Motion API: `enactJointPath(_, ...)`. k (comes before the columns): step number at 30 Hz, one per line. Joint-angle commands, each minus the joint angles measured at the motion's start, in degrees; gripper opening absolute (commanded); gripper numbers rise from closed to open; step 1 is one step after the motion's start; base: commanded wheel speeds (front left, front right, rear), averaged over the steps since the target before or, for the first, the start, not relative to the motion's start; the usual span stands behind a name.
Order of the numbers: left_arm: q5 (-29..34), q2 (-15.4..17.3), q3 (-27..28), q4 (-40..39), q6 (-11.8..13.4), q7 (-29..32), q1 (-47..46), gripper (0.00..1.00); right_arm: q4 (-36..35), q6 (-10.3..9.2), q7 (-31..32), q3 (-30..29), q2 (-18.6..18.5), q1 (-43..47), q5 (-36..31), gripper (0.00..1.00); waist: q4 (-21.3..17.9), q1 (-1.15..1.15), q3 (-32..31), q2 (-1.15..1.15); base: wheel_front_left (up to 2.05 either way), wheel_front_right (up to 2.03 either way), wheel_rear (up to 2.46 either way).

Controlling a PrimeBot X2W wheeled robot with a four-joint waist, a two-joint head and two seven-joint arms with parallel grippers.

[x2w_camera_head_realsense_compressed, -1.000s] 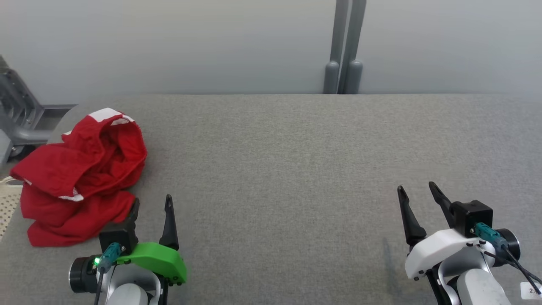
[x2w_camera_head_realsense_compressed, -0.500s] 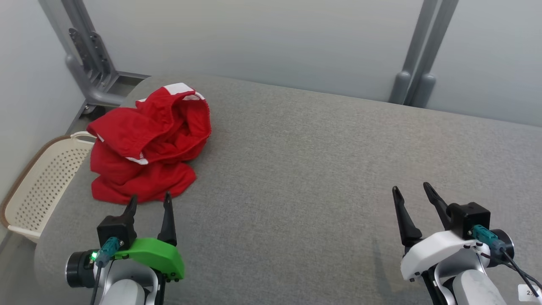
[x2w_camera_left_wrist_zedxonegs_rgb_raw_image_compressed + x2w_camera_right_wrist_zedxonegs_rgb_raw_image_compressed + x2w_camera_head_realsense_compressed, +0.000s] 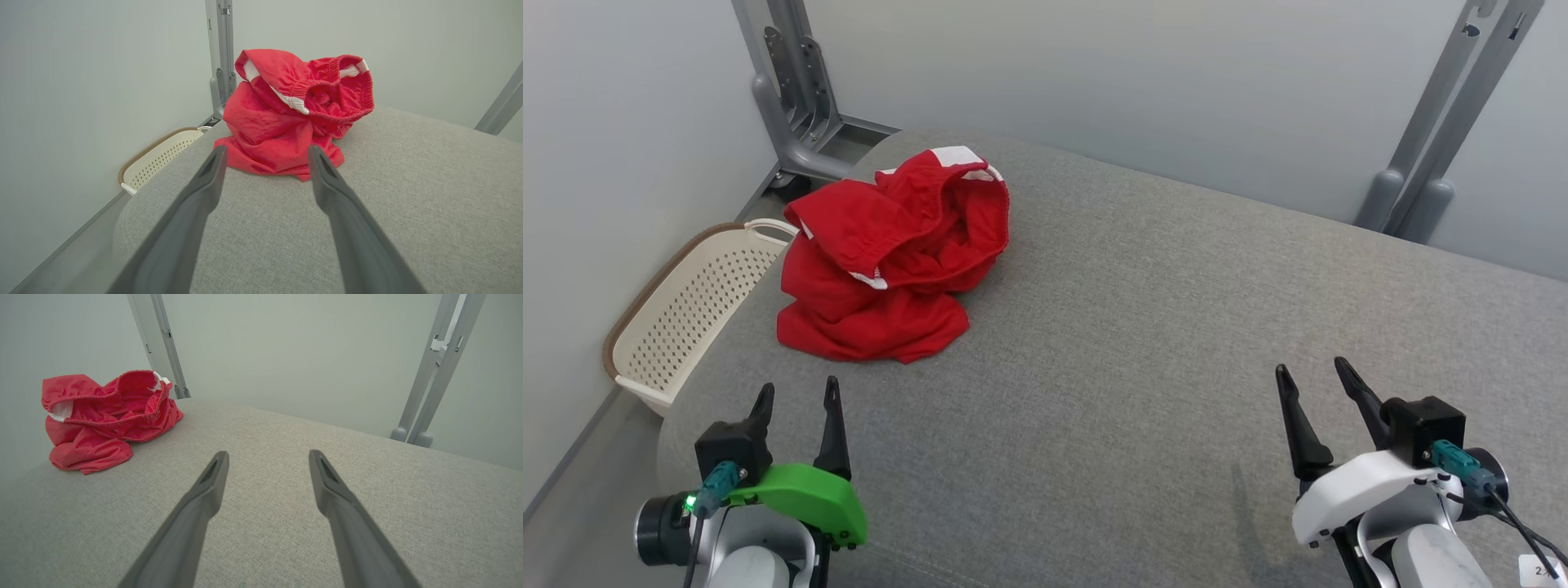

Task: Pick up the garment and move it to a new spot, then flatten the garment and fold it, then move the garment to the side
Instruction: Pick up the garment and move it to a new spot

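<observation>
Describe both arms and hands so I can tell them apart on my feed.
The left hand has two long, dark, tapering fingers on a bright green cover; the right hand has the same fingers on a white cover. Each carries a black block with a teal plug and dark cable.

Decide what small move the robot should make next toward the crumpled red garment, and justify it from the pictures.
Probably advance the left end effector forward toward the red garment. It lies crumpled and untouched on the grey surface just ahead of that end effector, whose jaws stand open and empty; the right end effector is much farther away.
</observation>
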Motion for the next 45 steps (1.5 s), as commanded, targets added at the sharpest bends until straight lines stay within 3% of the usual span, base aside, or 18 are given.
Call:
enactJointPath(1,-0.29,0.01,-0.10,-0.16,0.04,0.48,-0.05,1.00,0.05,0.00,-0.33,-0.16,-0.24,0.34,0.32,1.00,0.45,0.00,0.00,0.00,0.00,0.00,0.00)
enactJointPath(8,-4.71,-2.08,0.05,3.34,-0.43,11.18,-9.74,1.00,-3.04,0.00,1.67,-0.13,-0.23,0.96,-1.67,1.00,1.98,0.00,3.00,0.00,0.00,0.00,0.00)
enactJointPath(16,-8.02,-3.08,0.82,10.94,2.60,26.09,-27.69,1.00,-10.88,-0.01,7.61,4.36,-0.28,-2.81,-6.51,1.00,-2.27,0.00,13.70,0.00,0.00,0.00,0.00)
enactJointPath(24,-4.37,1.75,-0.84,18.92,5.68,36.14,-41.63,1.00,-17.21,-0.01,11.19,7.40,-3.06,-5.98,-7.63,1.00,-6.29,0.00,22.26,0.00,0.00,0.00,0.00)
enactJointPath(32,-3.79,4.07,-1.10,21.80,8.25,42.89,-44.72,1.00,-20.22,-0.01,12.56,8.08,-4.56,-5.93,-7.19,1.00,-7.73,0.00,25.02,0.00,0.00,0.00,0.00)
enactJointPath(33,-3.82,4.29,-1.13,21.57,8.36,43.16,-44.76,0.83,-20.38,-0.01,12.63,8.08,-4.64,-5.84,-7.15,1.00,-7.74,0.00,25.13,0.00,0.00,0.00,0.00)
enactJointPath(34,-3.50,4.60,-1.33,21.19,8.33,42.85,-44.92,0.36,-20.43,-0.01,12.67,8.06,-4.69,-5.78,-7.15,1.00,-7.71,0.00,25.18,0.00,0.00,0.00,0.00)
enactJointPath(35,-3.41,4.66,-1.42,21.02,8.31,42.65,-44.95,0.00,-20.36,-0.01,12.63,8.01,-4.66,-5.75,-7.10,1.00,-7.67,0.00,25.14,0.00,0.00,0.00,0.00)
enactJointPath(45,-3.23,3.73,-2.38,19.32,8.12,38.53,-43.57,0.00,-17.44,-0.01,11.12,8.78,-3.43,-5.64,-6.29,1.00,-7.69,0.00,20.46,0.00,0.00,0.00,0.00)
